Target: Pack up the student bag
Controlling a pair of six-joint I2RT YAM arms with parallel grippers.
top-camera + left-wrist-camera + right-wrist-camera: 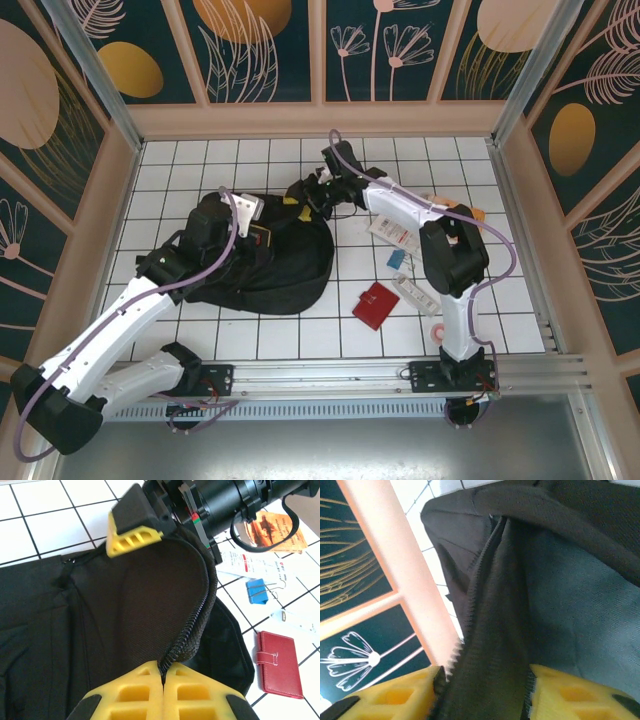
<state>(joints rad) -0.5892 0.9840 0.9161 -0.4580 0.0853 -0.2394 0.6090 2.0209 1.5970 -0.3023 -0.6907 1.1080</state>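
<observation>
L gripper (163, 678), clenched on zip edge of student bag (280, 270), and R gripper (485, 689), open around far rim, hold mouth spread, prob. for loading; bag lies flat mid-table (300, 335), red wallet (376, 305) just beside it.

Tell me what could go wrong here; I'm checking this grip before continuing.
The left jaws pinch only the zipper edge of the student bag; it could slip free.
Once the right jaws close on the far rim, opposing pulls might strain the zipper.
The blue binder clip and red wallet lie near; a dragged bag may shove them.
</observation>
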